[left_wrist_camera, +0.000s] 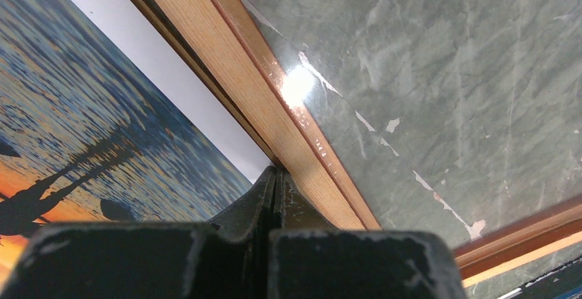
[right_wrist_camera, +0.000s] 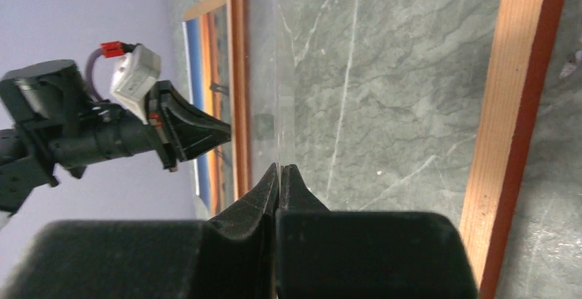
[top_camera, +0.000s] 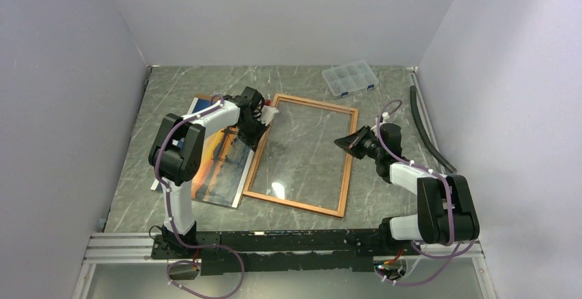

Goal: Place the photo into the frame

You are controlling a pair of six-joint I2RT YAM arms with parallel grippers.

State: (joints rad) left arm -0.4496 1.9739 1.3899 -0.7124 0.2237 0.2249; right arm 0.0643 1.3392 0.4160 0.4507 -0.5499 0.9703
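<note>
Worktop: grey-green marble, carrying everything here.
Frame: lies flat at the middle of the worktop, thin reddish-brown wood around a clear pane, with the marble showing through the glass.
Photo: picture side up, just left of the frame. Its white margin runs along the frame's left rail; I cannot tell whether that edge is tucked under the wood. My left arm crosses over it.
Brown board: a corner shows past the photo's far edge.
Left jaws: pressed together, nothing between them, tips down at the outer side of the frame's left rail, near the middle of its length.
Right jaws: pressed together, holding the edge of a thin clear sheet, tips over the pane just inside the frame's right rail.
Compartment box: clear, far right, close by the frame's far rail.
Black strip: lies along the right wall.
</note>
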